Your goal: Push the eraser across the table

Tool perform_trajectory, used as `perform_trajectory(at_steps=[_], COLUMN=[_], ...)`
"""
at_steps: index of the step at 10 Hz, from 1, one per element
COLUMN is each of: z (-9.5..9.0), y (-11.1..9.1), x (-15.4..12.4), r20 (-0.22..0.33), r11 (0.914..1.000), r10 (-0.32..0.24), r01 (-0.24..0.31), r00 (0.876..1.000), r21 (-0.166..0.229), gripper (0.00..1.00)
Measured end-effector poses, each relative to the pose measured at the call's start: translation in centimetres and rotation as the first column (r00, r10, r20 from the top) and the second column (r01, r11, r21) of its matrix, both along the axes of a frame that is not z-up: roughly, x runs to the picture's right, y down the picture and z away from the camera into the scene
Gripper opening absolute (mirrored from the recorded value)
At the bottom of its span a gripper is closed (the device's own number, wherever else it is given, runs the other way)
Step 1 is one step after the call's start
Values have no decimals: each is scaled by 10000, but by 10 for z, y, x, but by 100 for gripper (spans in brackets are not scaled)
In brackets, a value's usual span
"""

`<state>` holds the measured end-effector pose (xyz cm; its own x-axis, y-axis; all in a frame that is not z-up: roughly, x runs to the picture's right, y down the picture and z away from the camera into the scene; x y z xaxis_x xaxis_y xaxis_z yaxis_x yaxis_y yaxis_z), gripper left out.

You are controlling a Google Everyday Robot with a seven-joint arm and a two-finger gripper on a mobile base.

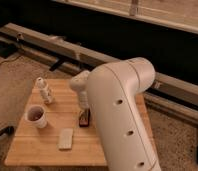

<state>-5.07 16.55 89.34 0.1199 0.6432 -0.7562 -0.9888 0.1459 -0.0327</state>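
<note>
On the table [42,146], eraser [84,120] right at the fingers [84,106].

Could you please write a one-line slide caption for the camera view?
Gripper at the dark eraser on the wooden table, with a cup, pale block and bottle nearby.

One bench [42,150] is carrying four small things: one dark eraser [84,120], one pale block [66,138], one cup [36,116] and one small white bottle [44,90]. One white robot arm [123,115] is reaching over the bench, and its single tool [84,106] is hanging right by the eraser's far end, near the bench's middle.
</note>
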Motion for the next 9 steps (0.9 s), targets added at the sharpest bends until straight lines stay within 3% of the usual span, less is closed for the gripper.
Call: perform_trajectory(at_steps=[6, 9], z=[-1, -4], y=[-1, 0], x=[0, 23], r20=[-10, -10], r11=[10000, 9991], r10=[0, 424], r01=[0, -424], r00=[10000, 9991], r21=[-2, 34], gripper=[69, 69])
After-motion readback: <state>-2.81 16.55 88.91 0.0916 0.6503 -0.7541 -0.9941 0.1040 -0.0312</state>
